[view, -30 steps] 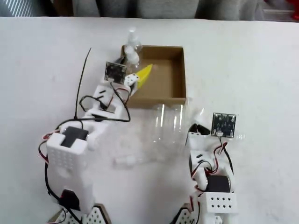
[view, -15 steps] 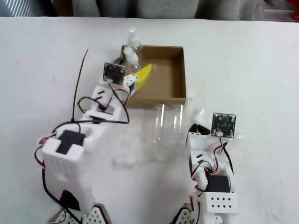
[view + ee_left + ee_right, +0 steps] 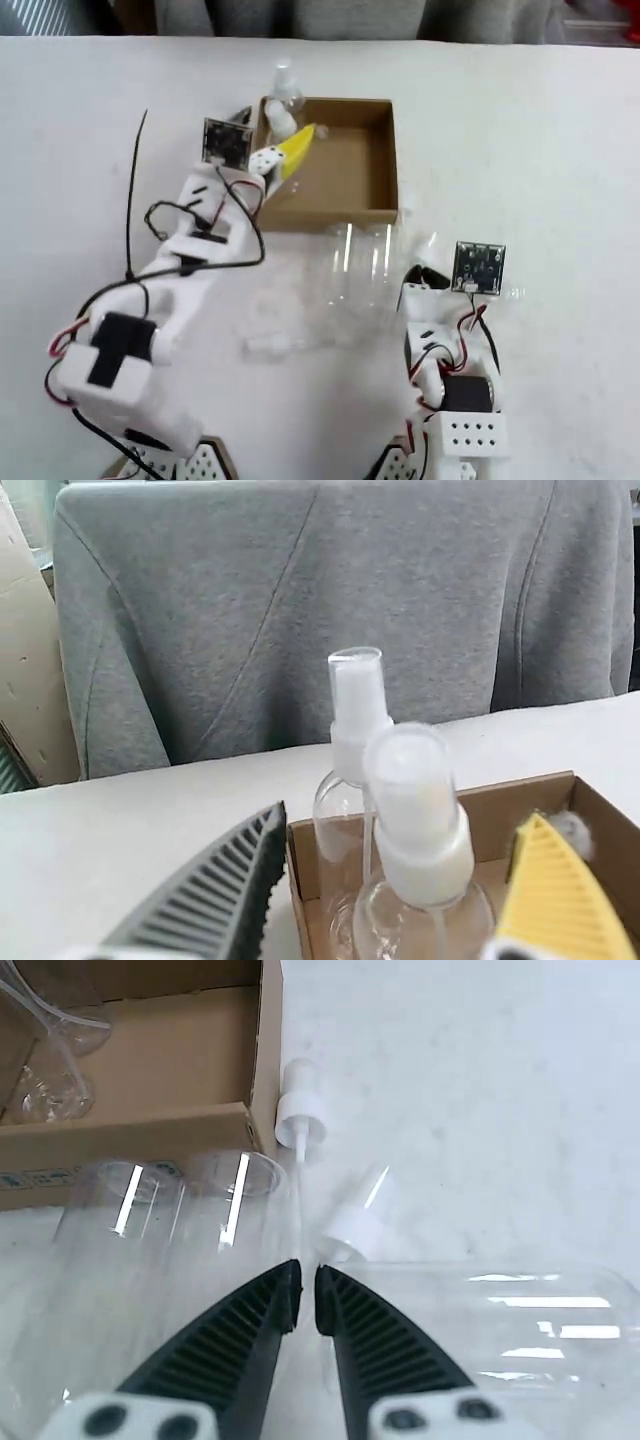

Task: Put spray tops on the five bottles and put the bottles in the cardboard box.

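Observation:
Two clear bottles with white spray tops stand at the far left corner of the cardboard box (image 3: 372,215): one farther (image 3: 285,84) (image 3: 355,705), one nearer (image 3: 280,120) (image 3: 415,825). My left gripper (image 3: 283,135) (image 3: 405,820) is open, its grey and yellow fingers on either side of the nearer bottle. Clear bottles (image 3: 360,262) (image 3: 170,1260) lie on the table in front of the box, another (image 3: 500,1330) beside them. My right gripper (image 3: 410,283) (image 3: 307,1295) is shut just above them. A loose spray top (image 3: 300,1110) lies against the box wall, its tube pointing toward the black fingertips.
A small white part (image 3: 263,346) lies on the table between the arms. A grey upholstered back (image 3: 330,600) rises behind the far table edge. Open white tabletop (image 3: 520,140) stretches right of the box.
My left arm has stretched out and swung left, carrying its gripper toward the box's far left corner. The two standing bottles stayed put. The right arm has not moved.

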Robot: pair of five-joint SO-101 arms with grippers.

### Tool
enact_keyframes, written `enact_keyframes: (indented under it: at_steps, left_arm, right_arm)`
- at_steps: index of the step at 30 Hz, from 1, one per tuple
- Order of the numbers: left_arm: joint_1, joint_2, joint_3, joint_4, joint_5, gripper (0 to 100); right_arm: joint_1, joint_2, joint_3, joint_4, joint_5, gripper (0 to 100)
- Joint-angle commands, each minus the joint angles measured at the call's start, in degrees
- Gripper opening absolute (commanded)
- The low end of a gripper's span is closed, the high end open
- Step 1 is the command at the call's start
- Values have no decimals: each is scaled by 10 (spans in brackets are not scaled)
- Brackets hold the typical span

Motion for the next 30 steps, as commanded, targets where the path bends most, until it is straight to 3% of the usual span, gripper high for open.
enact_keyframes:
  at_steps: [1,8,17,30]
  left_arm:
    - [10,-89,24,3,4,352]
    - [37,-223,72,102,3,352]
    - [38,-500,69,393,5,347]
    - [32,-784,68,714,5,318]
  right_arm:
    - [1,-1,7,-13,7,17]
    - [1,-1,7,-13,7,17]
    - [1,-1,7,-13,7,17]
    - [1,0,7,-13,7,17]
